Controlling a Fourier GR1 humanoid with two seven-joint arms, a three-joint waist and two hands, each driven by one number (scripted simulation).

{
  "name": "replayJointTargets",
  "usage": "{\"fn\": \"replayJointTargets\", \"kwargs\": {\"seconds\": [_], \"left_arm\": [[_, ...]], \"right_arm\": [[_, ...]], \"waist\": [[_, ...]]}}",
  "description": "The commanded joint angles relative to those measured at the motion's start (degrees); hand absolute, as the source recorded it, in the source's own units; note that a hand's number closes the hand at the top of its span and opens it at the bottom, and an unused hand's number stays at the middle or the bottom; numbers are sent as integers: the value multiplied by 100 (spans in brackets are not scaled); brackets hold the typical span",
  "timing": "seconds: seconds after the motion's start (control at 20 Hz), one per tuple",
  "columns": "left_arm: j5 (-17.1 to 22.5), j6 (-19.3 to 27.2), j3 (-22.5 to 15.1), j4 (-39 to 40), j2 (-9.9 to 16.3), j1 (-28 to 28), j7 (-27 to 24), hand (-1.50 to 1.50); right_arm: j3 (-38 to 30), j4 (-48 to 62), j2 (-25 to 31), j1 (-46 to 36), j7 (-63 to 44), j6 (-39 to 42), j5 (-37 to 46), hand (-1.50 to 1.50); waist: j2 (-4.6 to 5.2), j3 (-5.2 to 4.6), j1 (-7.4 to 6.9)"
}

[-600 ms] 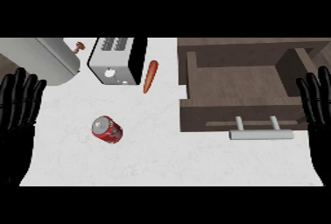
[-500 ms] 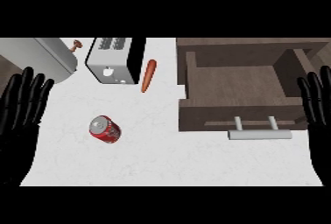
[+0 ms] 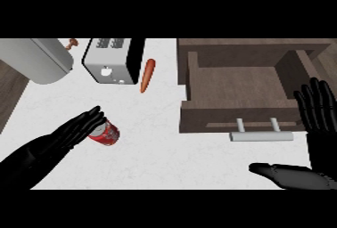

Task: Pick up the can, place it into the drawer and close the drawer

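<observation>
Standing upright on the white table (image 3: 164, 156), the red can (image 3: 105, 133) has not been picked up: the left hand (image 3: 69, 136) has its fingers (image 3: 89, 119) straight and held close together, their tips at the can's upper left edge and seemingly touching it, with nothing curled round it. So every step of the task looks to be ahead, I judge: the grasp, the carry to the drawer (image 3: 240, 87), the release inside, and the push on the handle (image 3: 260, 136). The drawer stands pulled open well to the right of those fingers, its brown inside bare as far as can be seen. The right hand (image 3: 319, 109) shows at the right edge beside the drawer's front corner, fingers up and slightly spread, holding nothing (it looks to be resting). Beyond the left fingertips stand a toaster (image 3: 112, 60) and a pale rounded appliance (image 3: 39, 60), with a carrot (image 3: 147, 75) between toaster and drawer. The table's left edge gives way to dark wooden floor (image 3: 10, 95).
</observation>
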State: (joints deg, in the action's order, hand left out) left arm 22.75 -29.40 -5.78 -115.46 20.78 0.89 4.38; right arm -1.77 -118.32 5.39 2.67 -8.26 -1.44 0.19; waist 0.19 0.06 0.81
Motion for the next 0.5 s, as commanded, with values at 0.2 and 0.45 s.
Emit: {"fn": "replayJointTargets", "kwargs": {"seconds": [0.2,0.45], "left_arm": [[1690,-1346,1003,536,1135,46,390,-150],[1964,-1301,1093,838,948,-60,745,-150]], "right_arm": [[-233,172,21,526,77,203,-215,-150],[-433,-227,142,799,68,500,-465,-150]], "waist": [[-21,-3,-89],[-23,-5,-68]]}}
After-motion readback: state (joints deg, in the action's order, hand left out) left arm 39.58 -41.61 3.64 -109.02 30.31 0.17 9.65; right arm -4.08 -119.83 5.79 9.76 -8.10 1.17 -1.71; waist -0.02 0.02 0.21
